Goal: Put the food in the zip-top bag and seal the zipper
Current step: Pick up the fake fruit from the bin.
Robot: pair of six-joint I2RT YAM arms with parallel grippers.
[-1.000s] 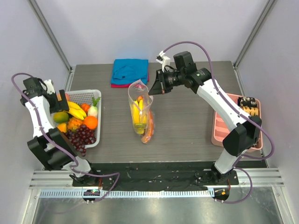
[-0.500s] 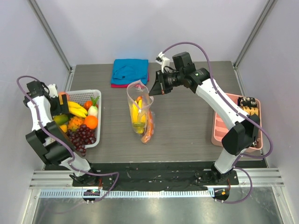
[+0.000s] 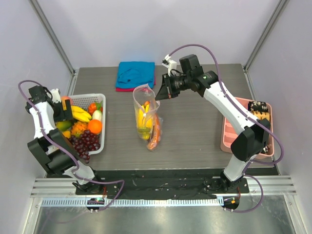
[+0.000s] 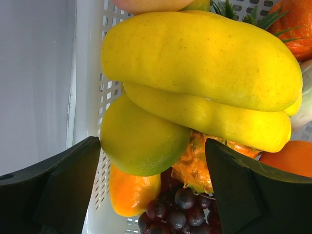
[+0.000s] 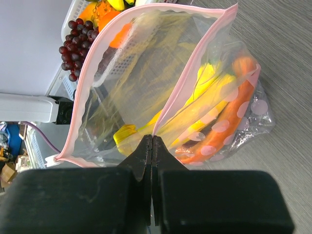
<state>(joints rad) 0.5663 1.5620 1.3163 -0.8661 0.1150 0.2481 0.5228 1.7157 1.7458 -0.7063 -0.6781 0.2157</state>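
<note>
Pinching the pink zipper [image 5: 192, 73] of the crinkly dotted zip-top bag [image 5: 126, 83] at mid-table [image 3: 195, 131], the right gripper [image 5: 152, 146] is clamped; at nine o'clock the left gripper [image 4: 153, 165] gapes over smooth curved bananas [image 4: 204, 63] in a lattice basket [image 4: 87, 73].

grey table [image 3: 195, 131], pale walls [image 3: 146, 29]

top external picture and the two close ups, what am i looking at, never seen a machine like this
Two robot arms stand at a table. The wide picture looks down from above; the other two come from cameras on the wrists. The right gripper is shut on the mouth edge of the zip-top bag, holding it up and open; yellow and orange food pieces lie inside. The left gripper hangs open over bananas in a white basket of fruit. A blue cloth and a pink tray also sit on the table.
</note>
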